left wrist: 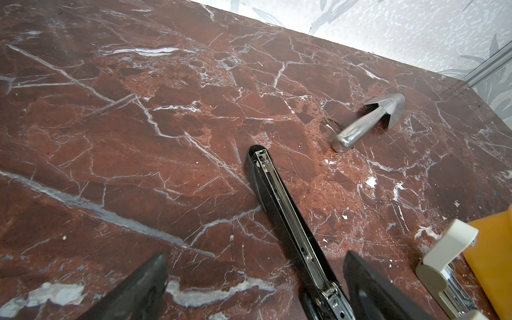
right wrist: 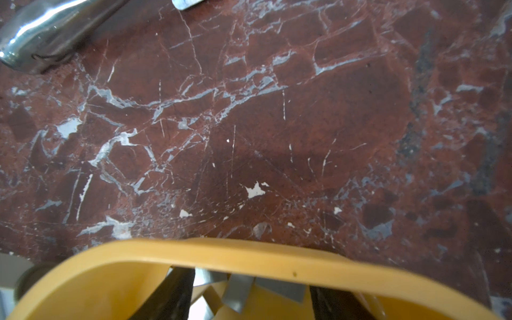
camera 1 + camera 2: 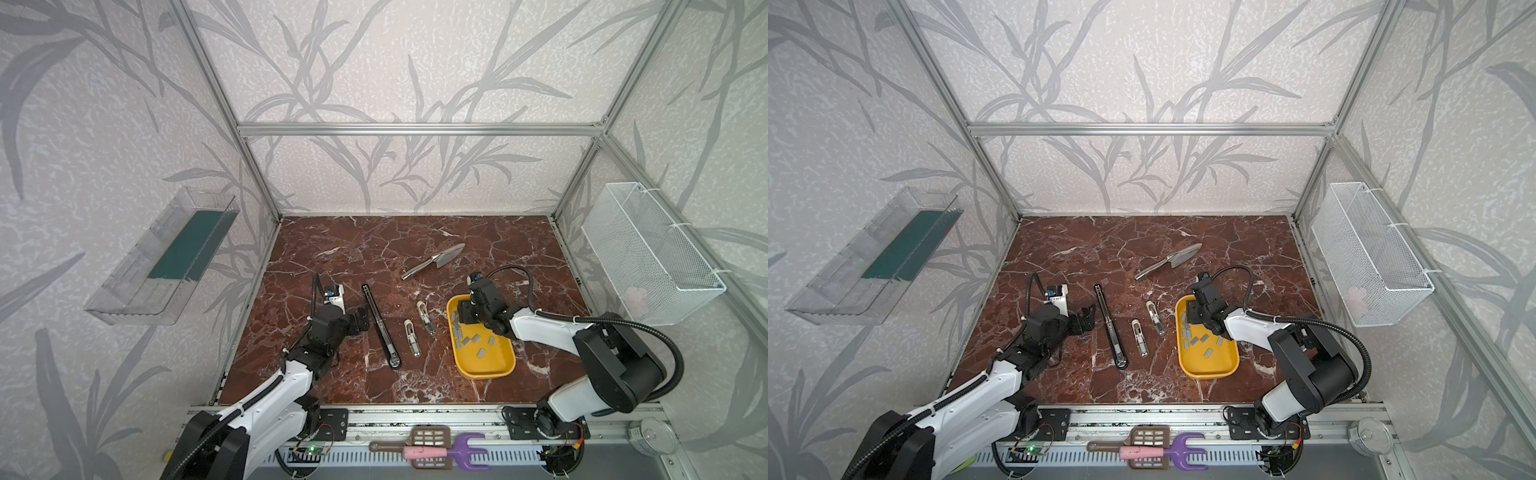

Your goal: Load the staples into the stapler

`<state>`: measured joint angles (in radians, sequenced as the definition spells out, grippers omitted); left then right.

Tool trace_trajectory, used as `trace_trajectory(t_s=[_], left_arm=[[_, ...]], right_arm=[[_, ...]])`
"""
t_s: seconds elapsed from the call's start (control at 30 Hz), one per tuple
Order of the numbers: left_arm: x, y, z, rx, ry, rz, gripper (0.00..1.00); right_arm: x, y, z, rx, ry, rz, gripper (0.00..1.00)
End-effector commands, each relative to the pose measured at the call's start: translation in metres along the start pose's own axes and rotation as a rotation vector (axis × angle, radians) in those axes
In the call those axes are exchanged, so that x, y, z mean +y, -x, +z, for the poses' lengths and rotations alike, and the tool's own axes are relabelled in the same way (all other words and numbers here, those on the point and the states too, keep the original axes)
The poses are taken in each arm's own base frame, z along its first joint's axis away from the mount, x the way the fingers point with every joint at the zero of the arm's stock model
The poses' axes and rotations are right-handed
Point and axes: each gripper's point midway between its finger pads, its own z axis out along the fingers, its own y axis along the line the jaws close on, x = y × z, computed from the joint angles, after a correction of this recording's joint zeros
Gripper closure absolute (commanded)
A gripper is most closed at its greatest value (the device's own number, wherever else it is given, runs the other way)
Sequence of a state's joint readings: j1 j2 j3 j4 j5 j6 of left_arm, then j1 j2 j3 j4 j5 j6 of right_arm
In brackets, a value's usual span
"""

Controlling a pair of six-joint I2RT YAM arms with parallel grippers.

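Many grey staples [image 3: 466, 340] in yellow tray [image 3: 488, 373], right claw [image 3: 464, 316] spread among them

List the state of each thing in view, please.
Long black stapler: unfolded flat, magazine exposed.
Small grey metal staple strips: loose in yellow plastic tray.
Two small silver staplers: lying down, untouched.
Shiny metal trowel: lying on red marble table.
Left pincer: open, at the black stapler.
Right pincer: open, around staples in tray.

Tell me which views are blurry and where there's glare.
Right wrist view: the yellow tray rim and the staples inside are soft, and the metal trowel shows glare. Left wrist view: the black stapler is sharp. In both top views the table is evenly lit and sharp.
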<state>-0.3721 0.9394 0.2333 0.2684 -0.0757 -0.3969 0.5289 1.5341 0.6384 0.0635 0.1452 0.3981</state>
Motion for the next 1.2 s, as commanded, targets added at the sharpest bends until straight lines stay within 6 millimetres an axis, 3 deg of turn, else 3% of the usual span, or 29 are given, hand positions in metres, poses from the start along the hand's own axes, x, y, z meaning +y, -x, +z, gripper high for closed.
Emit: trace_trajectory(t_s=[0.0, 0.57, 0.7, 0.97, 1.17], left_arm=[[-0.007, 0.012, -0.001, -0.024, -0.021, -0.01, 0.01], [-0.007, 0.012, -0.002, -0.028, -0.026, -0.009, 0.01], [-0.007, 0.012, -0.003, -0.03, -0.027, -0.01, 0.01], [-0.007, 0.012, -0.002, -0.031, -0.027, -0.011, 0.01], [-0.007, 0.012, -0.002, -0.03, -0.022, -0.011, 0.01]], right_arm=[[0.003, 0.002, 0.001, 0.013, 0.014, 0.017, 0.33], [0.024, -0.022, -0.031, 0.06, 0.175, 0.073, 0.37], [0.017, -0.026, -0.037, 0.058, 0.134, 0.067, 0.4], [0.001, -0.008, -0.035, 0.011, 0.019, 0.025, 0.53], [-0.001, 0.002, -0.018, 0.009, -0.033, 0.004, 0.53]])
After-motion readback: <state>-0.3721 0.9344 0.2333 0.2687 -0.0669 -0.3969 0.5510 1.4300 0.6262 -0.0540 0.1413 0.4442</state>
